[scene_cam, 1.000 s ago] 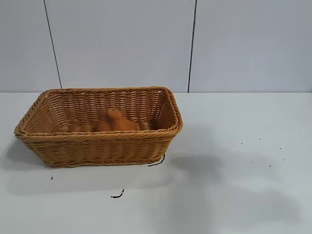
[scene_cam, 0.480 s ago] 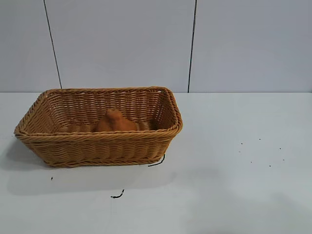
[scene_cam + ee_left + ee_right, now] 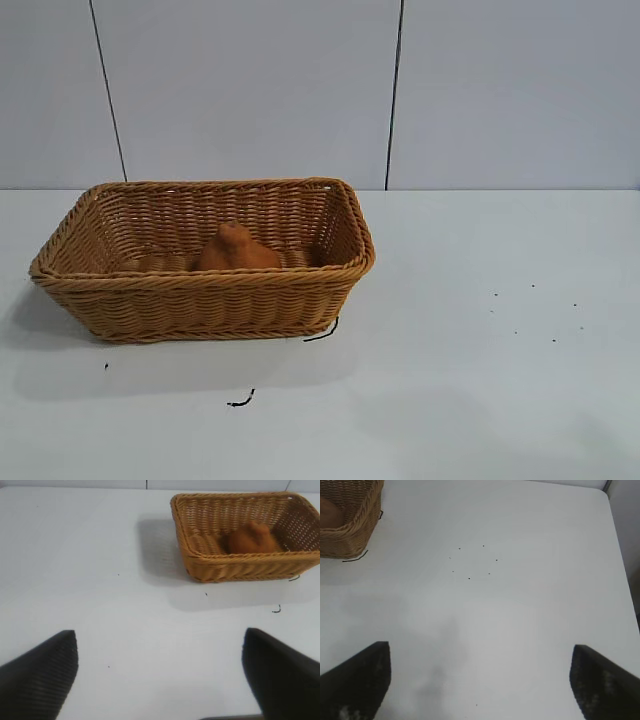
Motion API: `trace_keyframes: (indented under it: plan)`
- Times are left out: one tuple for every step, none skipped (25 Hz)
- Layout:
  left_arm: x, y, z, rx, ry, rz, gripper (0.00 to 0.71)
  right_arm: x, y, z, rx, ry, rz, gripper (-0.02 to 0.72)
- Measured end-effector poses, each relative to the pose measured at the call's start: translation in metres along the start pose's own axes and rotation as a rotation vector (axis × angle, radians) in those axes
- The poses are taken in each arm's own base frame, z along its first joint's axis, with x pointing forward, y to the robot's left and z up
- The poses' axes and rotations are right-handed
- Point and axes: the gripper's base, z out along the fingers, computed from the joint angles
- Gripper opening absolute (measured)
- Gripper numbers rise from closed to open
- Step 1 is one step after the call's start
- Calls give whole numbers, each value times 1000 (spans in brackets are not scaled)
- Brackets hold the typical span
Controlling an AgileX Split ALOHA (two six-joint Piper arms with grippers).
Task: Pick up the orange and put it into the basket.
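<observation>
Wicker basket [image 3: 205, 300] wall hides the orange's [image 3: 236, 249] base.

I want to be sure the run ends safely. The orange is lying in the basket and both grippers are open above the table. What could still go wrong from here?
Little seems at risk. The orange rests low inside the basket, so rolling out looks unlikely. The left gripper is open and faces the basket across bare table; a forward sweep could perhaps push the basket. The right gripper, open too, hangs over the table apart from the basket, and looks harmless.
</observation>
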Motion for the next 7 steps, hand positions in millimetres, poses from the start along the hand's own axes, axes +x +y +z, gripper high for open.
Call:
trace_keyframes:
  plan:
    - [0, 0, 0, 0, 0, 0, 639, 1, 0, -2, 0, -12, -1, 695]
    - [0, 0, 0, 0, 0, 0, 639, 1, 0, -2, 0, -16, -2, 695]
    - [0, 0, 0, 0, 0, 0, 639, 1, 0, -2, 0, -16, -2, 695]
    - [0, 0, 0, 0, 0, 0, 639, 1, 0, -2, 0, -16, -3, 695]
    - [0, 0, 0, 0, 0, 0, 639, 1, 0, -2, 0, -16, -3, 695]
    - [0, 0, 0, 0, 0, 0, 639, 1, 0, -2, 0, -16, -3, 695]
    - [0, 0, 0, 0, 0, 0, 639, 1, 0, -2, 0, -16, -3, 695]
